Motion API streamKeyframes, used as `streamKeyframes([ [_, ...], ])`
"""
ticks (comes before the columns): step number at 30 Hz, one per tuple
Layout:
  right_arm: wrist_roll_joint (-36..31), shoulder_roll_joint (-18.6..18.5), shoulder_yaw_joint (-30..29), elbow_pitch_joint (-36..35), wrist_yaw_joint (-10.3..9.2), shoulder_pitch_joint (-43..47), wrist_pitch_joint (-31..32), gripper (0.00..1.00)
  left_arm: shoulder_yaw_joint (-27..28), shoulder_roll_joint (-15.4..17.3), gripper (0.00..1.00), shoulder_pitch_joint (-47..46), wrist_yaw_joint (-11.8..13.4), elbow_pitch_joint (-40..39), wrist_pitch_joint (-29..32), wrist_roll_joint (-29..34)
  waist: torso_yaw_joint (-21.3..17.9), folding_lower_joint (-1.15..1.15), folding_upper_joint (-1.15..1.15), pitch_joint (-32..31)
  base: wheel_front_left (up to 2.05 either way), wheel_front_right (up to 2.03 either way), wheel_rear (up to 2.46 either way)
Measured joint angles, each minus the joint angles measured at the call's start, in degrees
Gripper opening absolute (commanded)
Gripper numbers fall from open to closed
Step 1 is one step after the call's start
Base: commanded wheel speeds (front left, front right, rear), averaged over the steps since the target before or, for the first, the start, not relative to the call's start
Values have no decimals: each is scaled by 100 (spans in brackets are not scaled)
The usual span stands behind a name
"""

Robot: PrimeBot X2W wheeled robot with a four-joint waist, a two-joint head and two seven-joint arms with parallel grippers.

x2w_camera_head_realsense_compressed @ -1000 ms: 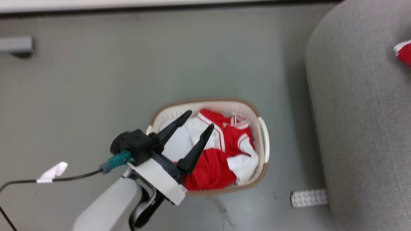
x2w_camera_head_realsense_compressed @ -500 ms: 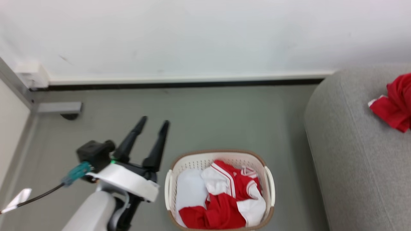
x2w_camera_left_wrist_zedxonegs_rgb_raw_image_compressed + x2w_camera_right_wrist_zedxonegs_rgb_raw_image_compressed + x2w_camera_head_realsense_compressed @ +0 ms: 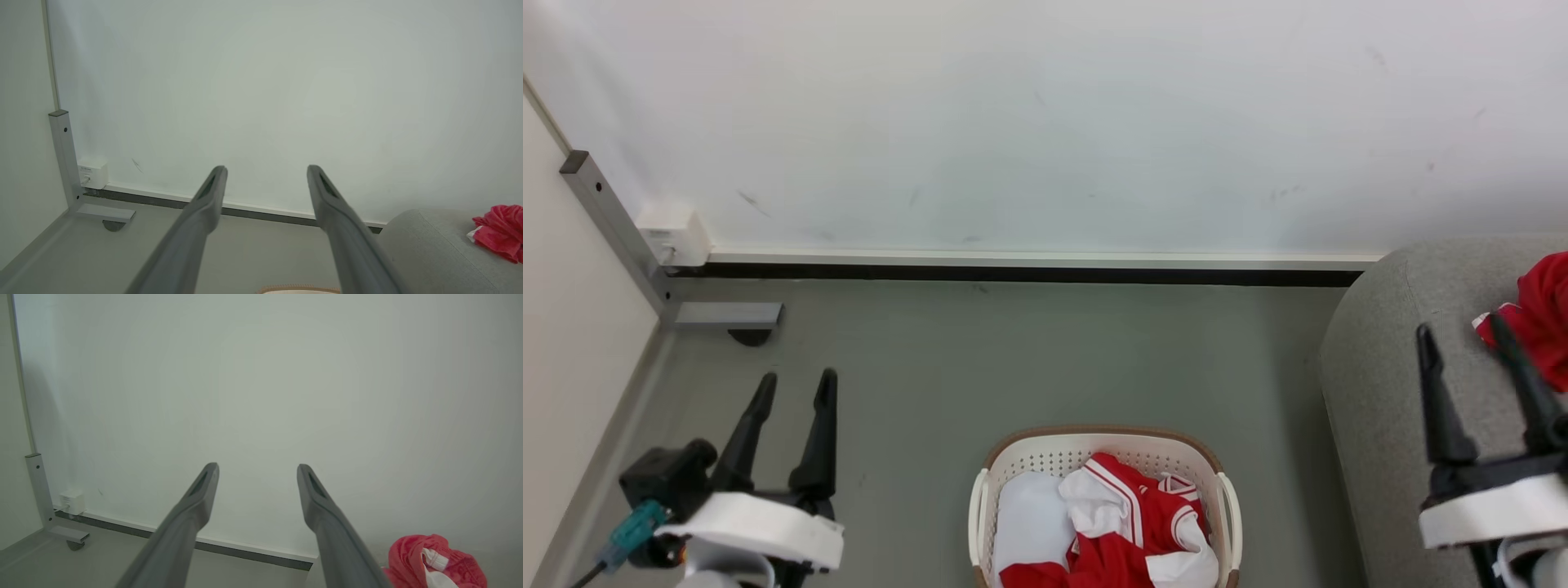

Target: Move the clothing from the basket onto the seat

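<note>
Head view: both end effectors (image 3: pixel 797 378) (image 3: pixel 1460 325) spread wide; empty.

The basket (image 3: pixel 1029 457) is smooth perforated plastic with a woven-look rim. The clothing (image 3: pixel 1147 510) in it is soft cloth, the seat (image 3: pixel 1372 384) beside it matt grey fabric.

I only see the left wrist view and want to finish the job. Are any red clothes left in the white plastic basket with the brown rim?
Observer: Yes, red fabric garments with white trim lie in the oval cream-white plastic basket.
Operator: Where's my other gripper?
Observer: The right gripper stands open by the light grey fabric sofa.
Operator: Is my left one above the basket?
Observer: No, the left gripper is open over the grey floor, to its left.
</note>
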Motion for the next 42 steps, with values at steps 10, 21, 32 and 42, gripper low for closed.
streamKeyframes([
  [10, -147, 490, 241, 468, 0, 734, -476, 100, 662, -577, 100, 610, -287, 84, -1, 839, 33, 1, 0, -36, 0, 0, 0],
  [21, -387, 795, 225, 546, -1, 844, -488, 100, 882, -922, 100, 664, -470, 261, -1, 1282, 20, 2, 0, -12, 0, 0, 0],
  [32, -341, 825, 220, 573, -1, 840, -488, 100, 833, -958, 100, 658, -486, 280, -1, 1350, 20, 2, 0, -22, 0, 0, 0],
  [42, -315, 839, 264, 606, 0, 828, -488, 100, 800, -948, 100, 653, -486, 296, -1, 1325, -12, 2, 0, -7, 0, 0, 0],
])
